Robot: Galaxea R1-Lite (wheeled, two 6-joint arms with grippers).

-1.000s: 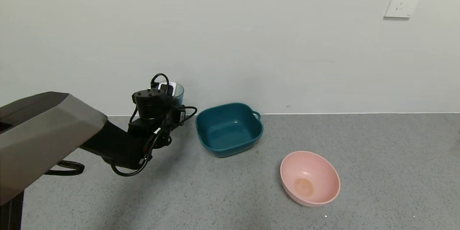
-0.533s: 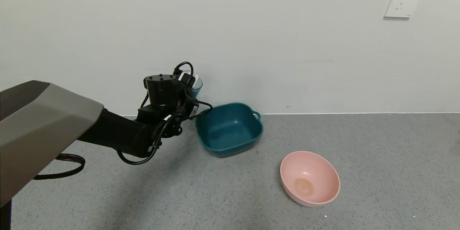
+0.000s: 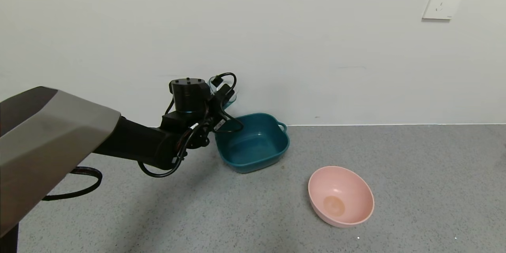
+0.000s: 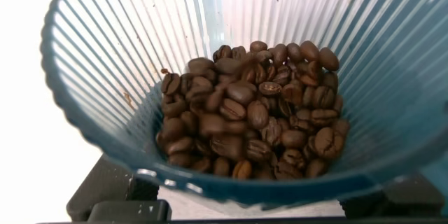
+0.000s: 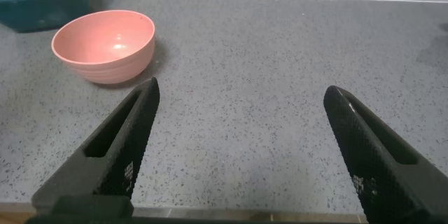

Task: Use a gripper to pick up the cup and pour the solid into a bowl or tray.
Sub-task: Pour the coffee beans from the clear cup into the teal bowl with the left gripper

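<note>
My left gripper [image 3: 221,95] is shut on the translucent grey-blue cup [image 3: 231,95] and holds it in the air just above the near-left rim of the dark teal basin [image 3: 253,142]. The black wrist and cables hide most of the cup in the head view. In the left wrist view the ribbed cup [image 4: 105,77] fills the picture, with a heap of dark brown beans [image 4: 255,119] in its bottom. The basin looks empty. My right gripper [image 5: 241,143] is open and empty, well above the grey table top, out of the head view.
A round pink bowl [image 3: 340,196] lies on the grey speckled table top in front of the basin, to its right, and shows in the right wrist view [image 5: 103,45]. The white wall stands close behind the basin. A corner of the basin [image 5: 42,0] shows there too.
My left arm has carried the cup up and to the right, from left of the basin to above its left rim. The bowl and basin have not moved.
</note>
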